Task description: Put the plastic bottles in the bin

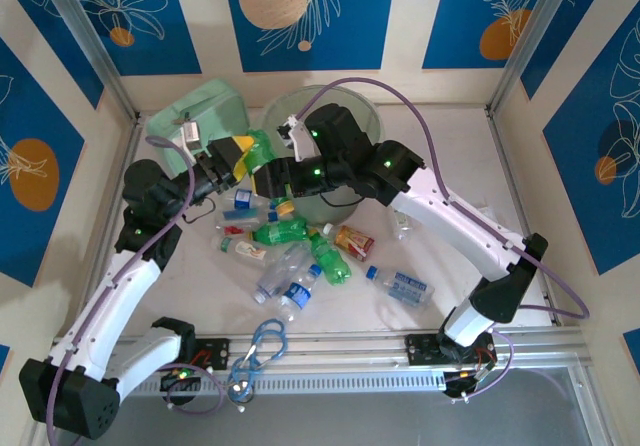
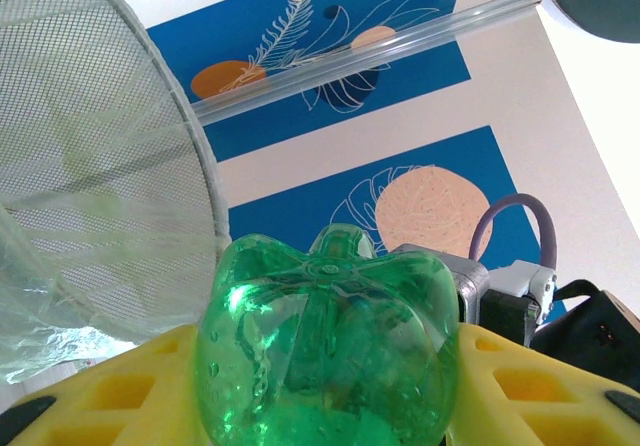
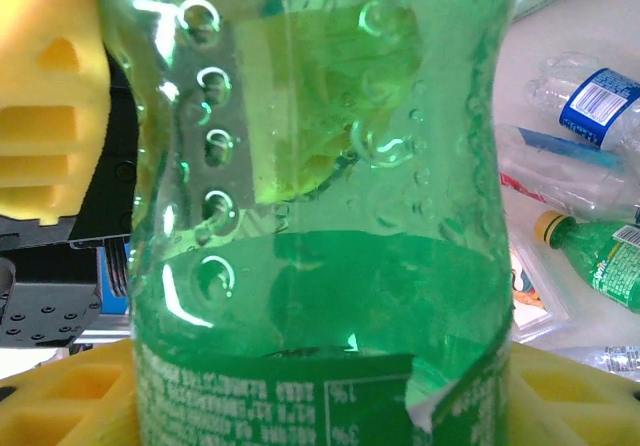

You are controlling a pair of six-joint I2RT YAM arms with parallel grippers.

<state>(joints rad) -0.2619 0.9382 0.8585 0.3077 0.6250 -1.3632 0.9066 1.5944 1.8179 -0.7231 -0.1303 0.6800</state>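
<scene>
White table [image 1: 470, 166], blue-and-cream leaf-print walls [image 1: 300, 6]. Loose bottles [image 1: 290, 256] scattered mid-table. Bin [image 1: 368, 116] at far edge, centre. Both arms stretched toward bin's near-left side. There left gripper [image 2: 330, 396] and right gripper [image 3: 320, 396] both clamp same green bottle [image 3: 320, 216], lifted off table, just beside bin.

Bin [image 1: 368, 116]: round, translucent pale green, upright at far centre of counter [image 1: 470, 156], mouth up. Held green bottle [image 1: 259, 150]: see-thru green, up off the counter just left of bin rim, w/ lobed base, droplets inside, label torn at one corner. Other bottles lie on their sides in a loose pile on counter, near side of bin: yellow-cap green bottle [image 1: 281, 231], 2nd green bottle [image 1: 331, 260], blue-label clear bottle [image 1: 298, 293], amber bottle [image 1: 354, 241]. Lone blue-label bottle [image 1: 400, 287] lies apart, to the right.
</scene>
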